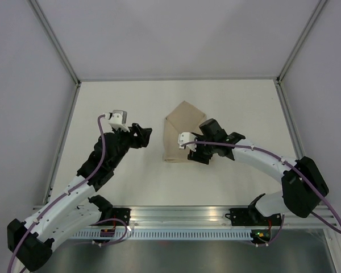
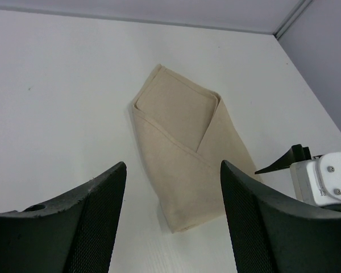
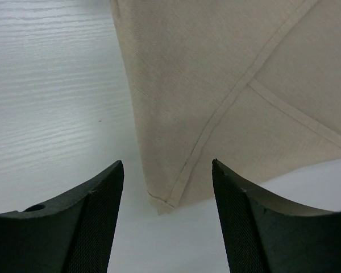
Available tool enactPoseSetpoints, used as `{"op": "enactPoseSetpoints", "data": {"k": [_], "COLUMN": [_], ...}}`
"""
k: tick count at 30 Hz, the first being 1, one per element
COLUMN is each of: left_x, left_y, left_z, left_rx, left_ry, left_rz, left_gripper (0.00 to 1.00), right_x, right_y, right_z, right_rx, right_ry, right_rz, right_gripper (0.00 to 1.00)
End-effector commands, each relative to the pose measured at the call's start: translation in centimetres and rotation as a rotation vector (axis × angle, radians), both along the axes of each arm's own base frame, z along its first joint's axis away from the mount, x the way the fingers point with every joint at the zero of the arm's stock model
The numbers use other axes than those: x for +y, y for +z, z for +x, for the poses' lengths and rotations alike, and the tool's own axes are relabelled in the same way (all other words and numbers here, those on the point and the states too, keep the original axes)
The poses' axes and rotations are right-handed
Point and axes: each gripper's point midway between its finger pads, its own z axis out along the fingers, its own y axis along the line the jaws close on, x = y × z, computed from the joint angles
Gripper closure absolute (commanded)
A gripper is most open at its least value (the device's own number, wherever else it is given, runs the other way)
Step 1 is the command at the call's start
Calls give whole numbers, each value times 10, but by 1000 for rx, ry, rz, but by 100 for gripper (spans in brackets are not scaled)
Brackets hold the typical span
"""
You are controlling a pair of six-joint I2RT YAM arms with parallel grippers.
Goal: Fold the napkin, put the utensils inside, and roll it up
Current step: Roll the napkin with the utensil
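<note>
Black ribbed fingers point(image 3: 94, 227) of the right gripper point(image 3: 166, 163) fill the bottom of its wrist view. They stand well apart with nothing between them, over the near corner of the napkin point(image 1: 178, 132); whether they touch the cloth, I cannot tell. The napkin, a tan cloth, lies folded into a long packet (one flap crosses it diagonally, with its hemmed edges showing). It rests flat on the white table point(image 1: 119, 102), about in the middle. The left gripper point(image 1: 142, 135) is just to the left of the cloth and apart from it. Its jaws are also spread and empty, and they point toward the packet. A purple cable point(image 1: 105, 148) runs along each white arm. Grey walls and metal posts point(image 1: 57, 42) close the table around.
</note>
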Motion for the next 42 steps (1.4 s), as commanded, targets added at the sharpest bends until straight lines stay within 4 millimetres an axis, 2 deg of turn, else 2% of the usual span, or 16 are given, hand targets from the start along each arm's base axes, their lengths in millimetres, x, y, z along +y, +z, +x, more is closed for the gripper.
{"op": "enactPoseSetpoints", "data": {"k": [1,11,17,28,38,42], "left_x": [6,6,4,4,2,0], "left_y": [-10,-13,-15,-23,-26,-26], "left_z": [-1,0,2,2,-2,-3], "left_rx": [36,43,45,44,44,41], "left_ry": [41,45,40,19,-8,-24], "left_rz": [-24,-19,-4,43,68,74], "left_gripper": [28,29,29,29,29,30], "right_x": [14,25,32,30,21,15], "right_y": [-7,-40,-51,-74,-93,-101], "right_z": [8,5,8,5,-11,-22], "right_rx": [-85,-70,-69,-3,102,156], "right_ry": [82,149,146,137,162,173], "right_rz": [13,-33,-38,-83,-141,-164], "right_gripper": [31,33,35,45,60,71]}}
